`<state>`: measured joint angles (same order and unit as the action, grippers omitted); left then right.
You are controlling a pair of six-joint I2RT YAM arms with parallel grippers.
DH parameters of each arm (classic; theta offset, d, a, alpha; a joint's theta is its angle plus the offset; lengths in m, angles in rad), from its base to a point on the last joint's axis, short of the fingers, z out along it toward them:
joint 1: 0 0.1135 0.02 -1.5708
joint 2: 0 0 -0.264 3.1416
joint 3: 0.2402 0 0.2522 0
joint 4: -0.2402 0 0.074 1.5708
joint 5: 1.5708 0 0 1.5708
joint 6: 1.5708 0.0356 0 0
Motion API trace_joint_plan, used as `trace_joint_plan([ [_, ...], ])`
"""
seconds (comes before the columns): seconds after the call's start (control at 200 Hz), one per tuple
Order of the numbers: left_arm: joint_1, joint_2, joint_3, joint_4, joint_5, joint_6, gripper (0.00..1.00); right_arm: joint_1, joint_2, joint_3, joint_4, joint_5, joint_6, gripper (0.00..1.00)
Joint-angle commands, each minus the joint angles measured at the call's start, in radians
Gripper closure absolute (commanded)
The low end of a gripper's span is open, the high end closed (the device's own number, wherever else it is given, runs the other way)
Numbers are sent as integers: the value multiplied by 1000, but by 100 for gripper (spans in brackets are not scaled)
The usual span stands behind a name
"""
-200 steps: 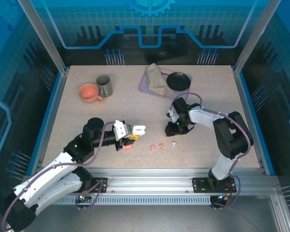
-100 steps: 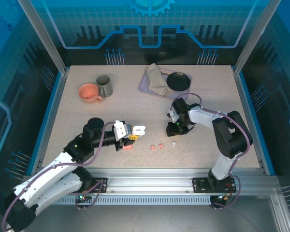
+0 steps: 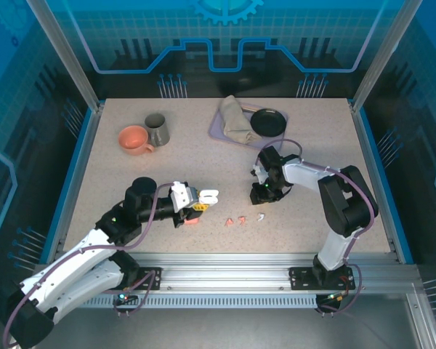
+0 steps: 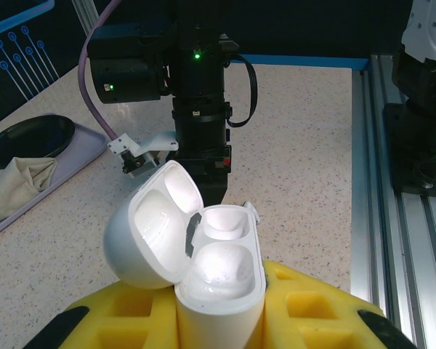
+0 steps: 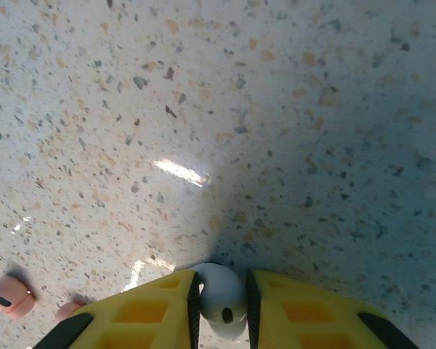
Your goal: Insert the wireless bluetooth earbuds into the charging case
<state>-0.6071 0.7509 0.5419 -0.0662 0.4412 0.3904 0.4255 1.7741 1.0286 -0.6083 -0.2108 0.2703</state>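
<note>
My left gripper (image 4: 219,320) is shut on the white charging case (image 4: 221,280), holding it upright with its lid (image 4: 147,231) swung open to the left and both wells empty. In the top view this gripper (image 3: 196,206) and case (image 3: 209,194) sit left of centre. My right gripper (image 5: 220,302) is down at the table, its yellow fingers (image 5: 149,313) shut on a white earbud (image 5: 221,294). Two salmon-pink earbuds (image 5: 11,297) lie to its left. From above, the right gripper (image 3: 260,195) stands just behind the pink earbuds (image 3: 236,219) and another white earbud (image 3: 261,216).
A salmon-pink piece (image 3: 192,222) lies on the table under the left gripper. At the back stand an orange cup (image 3: 134,139), a grey mug (image 3: 157,129) and a tray (image 3: 216,129) with a cloth (image 3: 236,120) and a black dish (image 3: 267,121).
The right gripper's fingers have come together on the white earbud. Neither arm has visibly shifted, and the left gripper keeps hold of the open case.
</note>
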Motion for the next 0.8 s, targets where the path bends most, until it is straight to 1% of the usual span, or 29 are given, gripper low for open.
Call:
trace_joint_plan([
  [0.0, -8, -5, 39, -3, 16, -10, 100, 7, 17, 4, 30, 18, 3, 75],
  [0.27, -9, 4, 34, 14, 25, -27, 100, 7, -58, -21, 54, 34, -22, 75],
  [0.47, -9, 10, 11, 79, 36, -89, 100, 7, -156, -45, 66, 42, -58, 76],
  [0.595, -9, 14, -4, 137, 42, -141, 100, 13, -258, -67, 78, 48, -106, 76],
  [0.795, -9, 41, -11, 206, 49, -198, 100, 69, -515, -135, 149, 91, -221, 76],
])
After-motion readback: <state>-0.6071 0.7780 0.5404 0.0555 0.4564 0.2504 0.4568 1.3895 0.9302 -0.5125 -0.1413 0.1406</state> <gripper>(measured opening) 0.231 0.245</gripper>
